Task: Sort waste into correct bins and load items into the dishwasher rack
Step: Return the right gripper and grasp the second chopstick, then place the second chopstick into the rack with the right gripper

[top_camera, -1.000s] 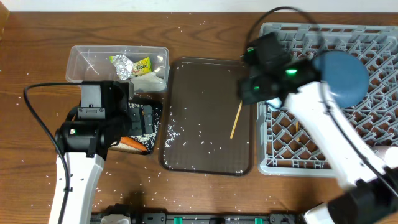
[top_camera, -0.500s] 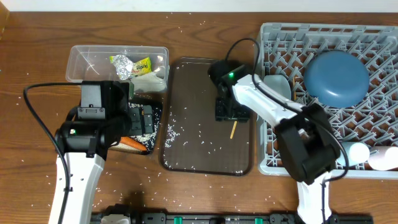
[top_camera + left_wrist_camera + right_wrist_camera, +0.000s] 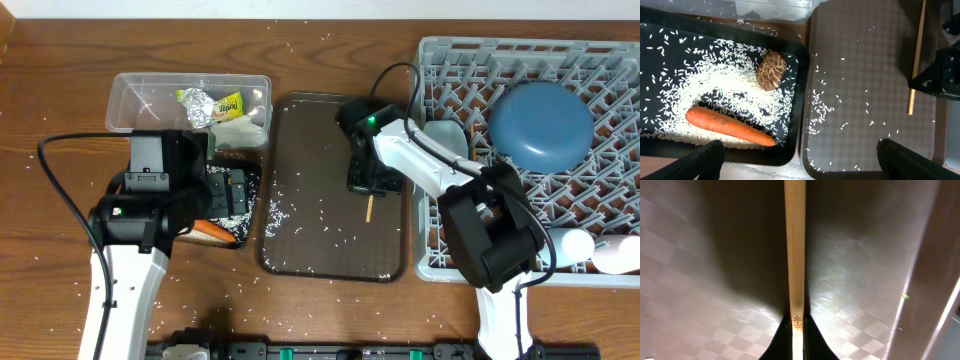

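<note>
Left wrist: black tray (image 3: 801,107) holds carrot (image 3: 730,127), lump (image 3: 771,70), rice (image 3: 715,80); left jaws spread, right jaws pinch chopstick (image 3: 916,55).

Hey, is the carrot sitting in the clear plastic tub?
No, the carrot lies in the black tray on loose rice, beside the brown lump.

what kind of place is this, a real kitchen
Probably a robot test bench staged for dish clearing, not a real kitchen: a wooden table holds a grey dishwasher rack and a brown serving tray strewn with rice, with a left arm and right arm over it.
</note>
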{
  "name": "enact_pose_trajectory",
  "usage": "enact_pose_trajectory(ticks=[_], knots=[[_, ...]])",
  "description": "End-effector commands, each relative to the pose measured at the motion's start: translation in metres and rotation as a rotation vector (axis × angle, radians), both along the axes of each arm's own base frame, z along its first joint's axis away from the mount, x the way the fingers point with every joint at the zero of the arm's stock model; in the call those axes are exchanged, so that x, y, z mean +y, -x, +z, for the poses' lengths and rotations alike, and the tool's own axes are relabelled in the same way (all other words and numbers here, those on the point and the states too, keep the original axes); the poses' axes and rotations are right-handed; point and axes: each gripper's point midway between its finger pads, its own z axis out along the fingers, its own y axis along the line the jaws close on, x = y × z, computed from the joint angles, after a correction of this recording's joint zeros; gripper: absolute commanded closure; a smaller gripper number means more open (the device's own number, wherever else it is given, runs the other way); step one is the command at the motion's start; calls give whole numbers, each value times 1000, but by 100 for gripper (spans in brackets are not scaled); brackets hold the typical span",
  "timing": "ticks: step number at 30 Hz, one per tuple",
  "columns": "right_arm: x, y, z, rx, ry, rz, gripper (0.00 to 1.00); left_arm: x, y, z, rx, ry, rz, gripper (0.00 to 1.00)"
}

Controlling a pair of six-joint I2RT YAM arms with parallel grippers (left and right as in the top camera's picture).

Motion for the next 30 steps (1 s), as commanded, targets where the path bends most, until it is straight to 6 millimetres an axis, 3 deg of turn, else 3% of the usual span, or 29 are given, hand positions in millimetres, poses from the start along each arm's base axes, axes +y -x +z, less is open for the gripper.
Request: enact_pose_trajectory(ticks=[1,4,11,15,18,20,23,26,30], knots=[[-11,2,-4,23,38,27,99,-2,0,0,1,2,-17,2],[-5,-8,24,-38,-3,104,99,-2,0,0,1,2,-17,2],[4,-26,132,-323,-89,327,99,-2,0,0,1,2,-17,2],[-27,-34,188,-487,-33,324,99,-2,0,0,1,2,-17,2],[-75,-37,217,-552,72,261,99,-2,0,0,1,2,-17,2],[-111,-38,227,-561,137,206,99,-2,0,0,1,2,-17,2],[-156,-43,227,-530,186,161,99,-2,0,0,1,2,-17,2],[-194,-44,208,-462,210,86,99,-2,0,0,1,2,-17,2],[-225,-43,170,-346,239,64,99,-2,0,0,1,2,-17,2]])
